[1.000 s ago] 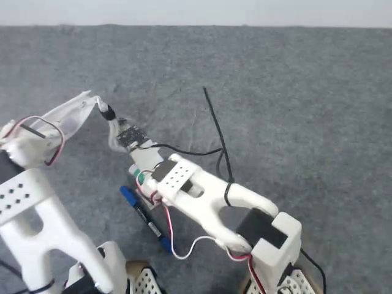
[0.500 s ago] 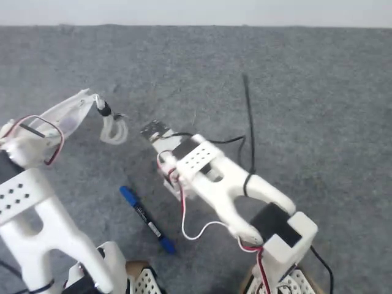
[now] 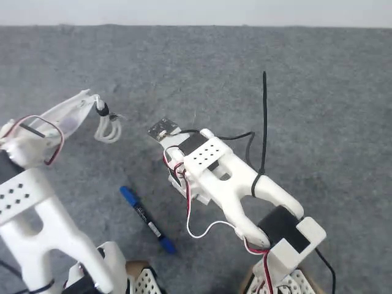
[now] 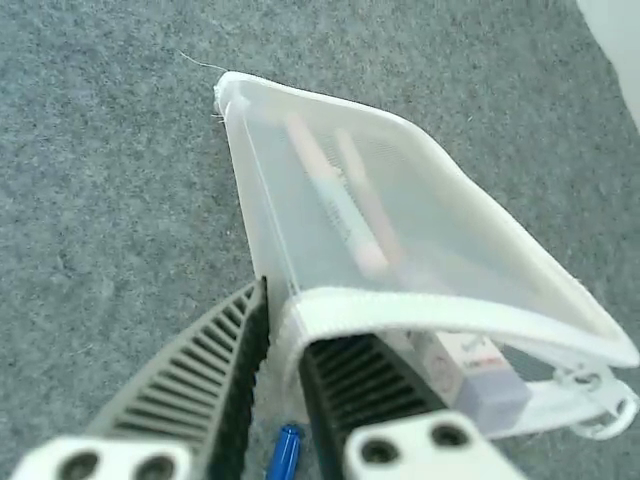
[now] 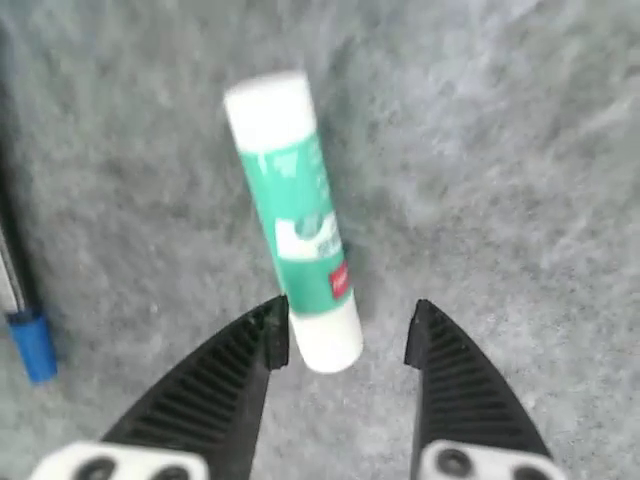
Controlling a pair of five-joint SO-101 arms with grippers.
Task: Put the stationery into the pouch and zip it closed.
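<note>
My left gripper [image 4: 281, 322] is shut on the rim of a translucent white pouch [image 4: 400, 230] and holds it up at the left of the table. Inside the pouch lie pens and a small printed block. In the high view the pouch [image 3: 68, 114] has a white zip loop [image 3: 108, 129] hanging at its far end. A green and white glue stick [image 5: 291, 222] lies on the carpet, and my right gripper [image 5: 345, 335] stands open with the stick's near end between the fingers. A blue pen [image 3: 147, 220] lies near the front.
Grey carpet [image 3: 318, 73] covers the table. The right arm's body [image 3: 223, 177] hangs over the middle, with a black cable [image 3: 264, 116] standing up from it. The blue pen's cap [image 5: 30, 340] lies beside the right gripper. The far and right areas are open carpet.
The right arm has drawn back from the pouch's zip loop and swung right. The loop now hangs free. The left arm and pouch have stayed put.
</note>
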